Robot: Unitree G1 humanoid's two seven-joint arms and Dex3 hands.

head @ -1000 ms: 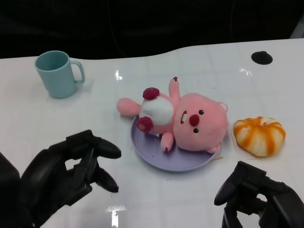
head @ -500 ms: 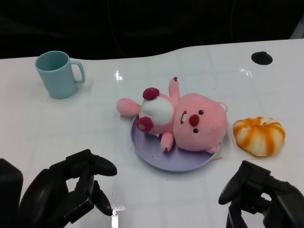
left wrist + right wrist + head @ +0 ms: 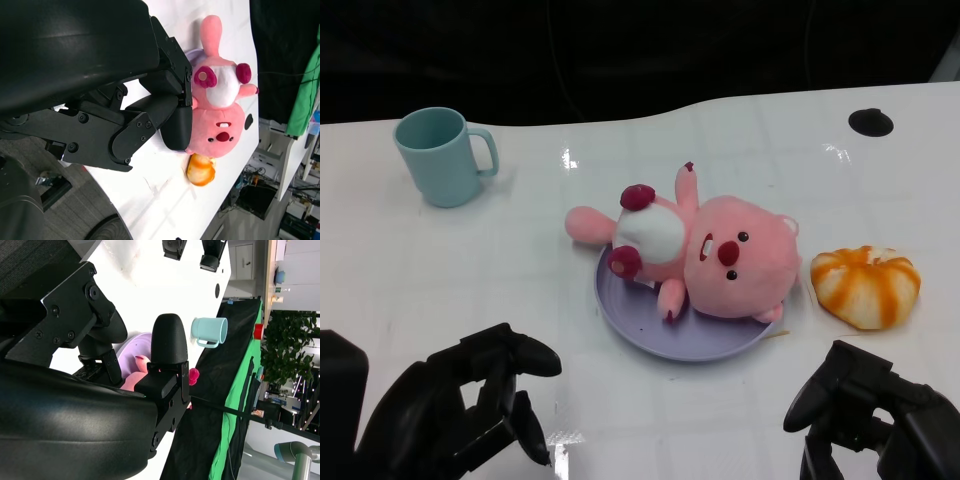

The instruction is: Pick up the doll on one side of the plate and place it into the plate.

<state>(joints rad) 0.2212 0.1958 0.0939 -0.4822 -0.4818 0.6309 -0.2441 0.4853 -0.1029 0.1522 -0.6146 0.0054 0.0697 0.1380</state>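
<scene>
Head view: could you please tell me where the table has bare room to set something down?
Bare table lies between the mug and the doll, and behind the bun. It is crowded where doll, plate and bun meet.

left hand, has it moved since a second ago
Yes. In the head view the left hand has drawn back toward the robot, away from the purple plate, which has stayed put. It holds nothing.

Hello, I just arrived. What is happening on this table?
The pink doll lies on the purple plate, its far end hanging over the rim. Neither hand touches it: the left hand and right hand are near the table's front edge, holding nothing. A teal mug and an orange-striped bun sit aside.
</scene>
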